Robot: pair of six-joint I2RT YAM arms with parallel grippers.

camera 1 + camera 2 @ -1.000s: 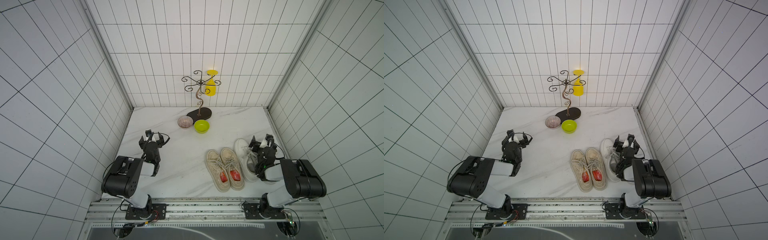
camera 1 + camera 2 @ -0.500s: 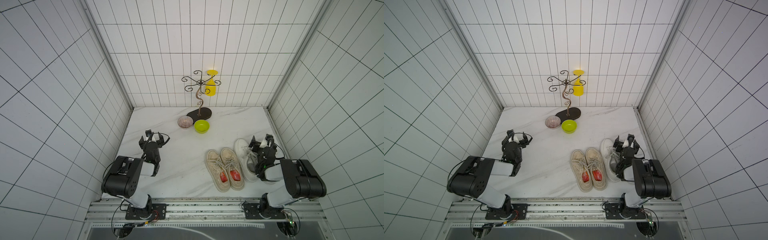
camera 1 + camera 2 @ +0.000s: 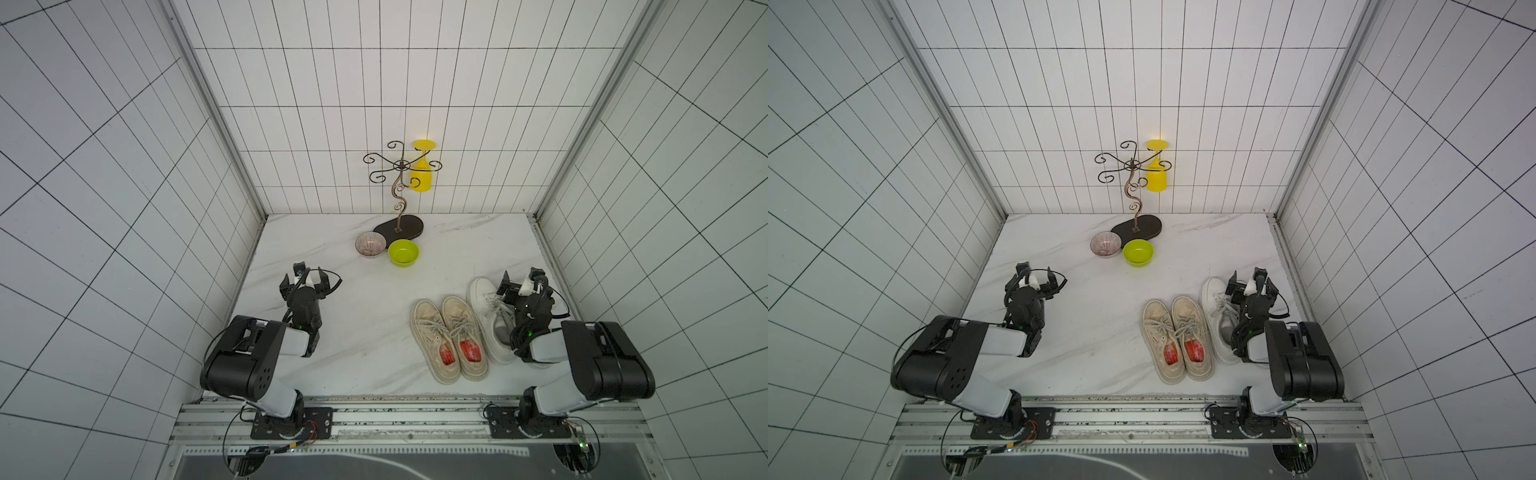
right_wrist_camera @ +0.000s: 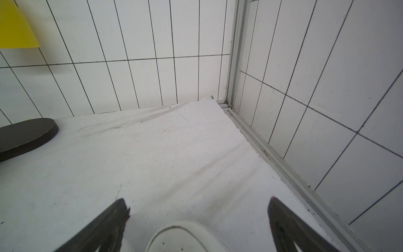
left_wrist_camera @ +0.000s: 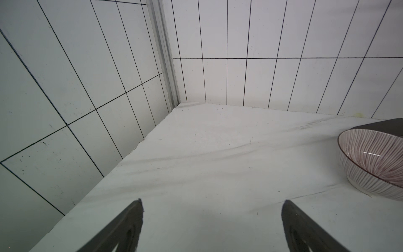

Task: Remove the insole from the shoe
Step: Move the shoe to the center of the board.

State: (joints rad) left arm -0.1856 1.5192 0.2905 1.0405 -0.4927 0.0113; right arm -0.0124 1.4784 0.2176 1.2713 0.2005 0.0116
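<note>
Only a slight change from one second earlier: both arms have just begun to move and no insole has been disturbed, so removal has not begun. The left gripper (image 3: 309, 276) and right gripper (image 3: 520, 283) stand fully spread and empty. The white sneaker (image 3: 484, 305) lies on the tabletop (image 3: 374, 299) with its toe beneath the right gripper. The beige shoes (image 3: 449, 332), with red insoles (image 3: 470, 350) showing, lie just beside it.

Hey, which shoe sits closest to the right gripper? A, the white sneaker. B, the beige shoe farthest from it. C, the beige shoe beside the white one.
A: in the right wrist view the toe of the white sneaker shows between the fingers of the open right gripper.
</note>
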